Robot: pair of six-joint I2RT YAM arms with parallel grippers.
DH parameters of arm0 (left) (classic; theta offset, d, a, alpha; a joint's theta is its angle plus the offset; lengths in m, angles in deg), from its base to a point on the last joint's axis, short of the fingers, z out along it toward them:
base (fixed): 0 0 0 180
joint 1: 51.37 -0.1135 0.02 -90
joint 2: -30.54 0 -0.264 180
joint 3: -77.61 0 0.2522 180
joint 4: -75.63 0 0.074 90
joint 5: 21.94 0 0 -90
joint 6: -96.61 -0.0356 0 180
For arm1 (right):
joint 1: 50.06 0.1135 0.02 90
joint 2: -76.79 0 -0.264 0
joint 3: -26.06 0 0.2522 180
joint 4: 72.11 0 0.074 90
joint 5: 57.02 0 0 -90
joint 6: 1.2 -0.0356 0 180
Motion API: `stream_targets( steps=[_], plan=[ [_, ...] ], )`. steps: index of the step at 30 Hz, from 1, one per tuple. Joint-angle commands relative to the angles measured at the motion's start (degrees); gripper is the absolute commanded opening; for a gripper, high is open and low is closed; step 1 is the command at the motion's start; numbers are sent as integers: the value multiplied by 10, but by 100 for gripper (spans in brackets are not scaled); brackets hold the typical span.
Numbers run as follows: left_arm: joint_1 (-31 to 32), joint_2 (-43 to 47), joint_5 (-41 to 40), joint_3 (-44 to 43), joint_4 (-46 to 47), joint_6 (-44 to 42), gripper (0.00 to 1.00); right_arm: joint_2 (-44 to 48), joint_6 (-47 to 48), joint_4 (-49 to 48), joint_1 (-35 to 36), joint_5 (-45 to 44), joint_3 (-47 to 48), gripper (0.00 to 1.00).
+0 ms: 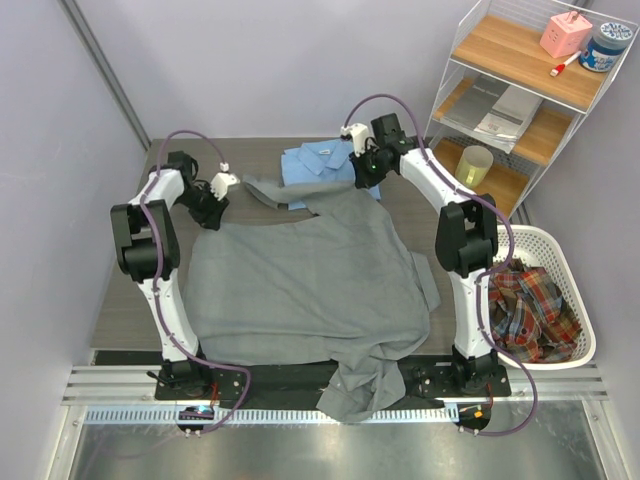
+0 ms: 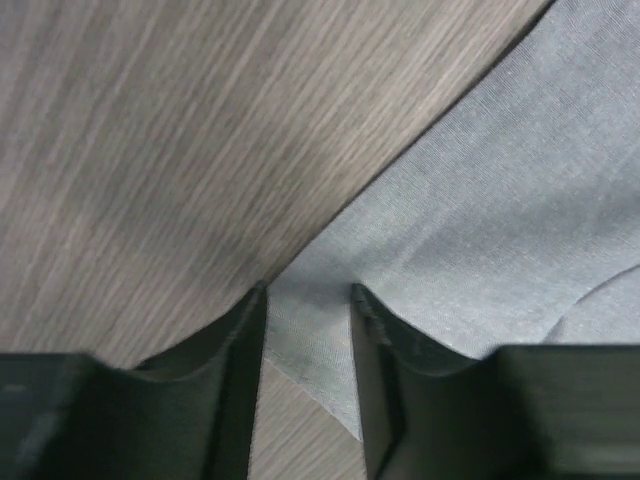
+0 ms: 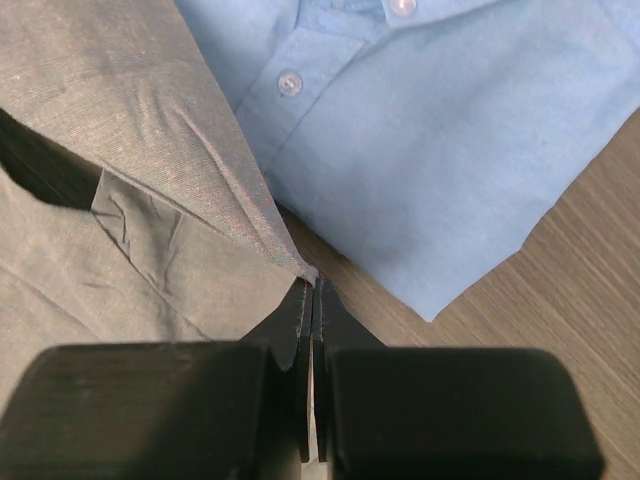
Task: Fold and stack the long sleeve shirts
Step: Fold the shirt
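Table (image 1: 125,300): one, wood-grain, with both shirts on it.
Grey shirt (image 1: 310,280): one, spread flat over the middle of the table, its near end hanging over the near edge.
Shelf rack (image 1: 500,45): one, white wire with three wooden shelves, at the far right.
Basket (image 1: 535,233): one, white, to the right of the table, with plaid cloth (image 1: 530,305) in it.
Light blue shirt (image 1: 315,162): one, folded, at the far edge, just beyond the grey shirt.
Left gripper (image 2: 308,295): jaws partway apart, straddling the grey shirt's far left edge with cloth lying between them.
Right gripper (image 3: 312,285): jaws pressed together, pinching a raised fold at the grey shirt's far right corner.
Shelf items: one yellow cup (image 1: 474,163), one pink box (image 1: 565,33), one blue-lidded jar (image 1: 607,45); its label is too small to read.
Buttons (image 3: 290,83): two showing on the light blue shirt.
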Motion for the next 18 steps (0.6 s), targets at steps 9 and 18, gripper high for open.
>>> stream_targets(
  steps=[9, 18],
  plan=[
    [2, -3, 6, -57, 14, -2, 46, 65, -22, -1, -36, 14, -28, 1],
    [2, -40, 6, -97, -91, -64, 46, 61, -42, -8, -41, 22, -21, 1]
  ],
)
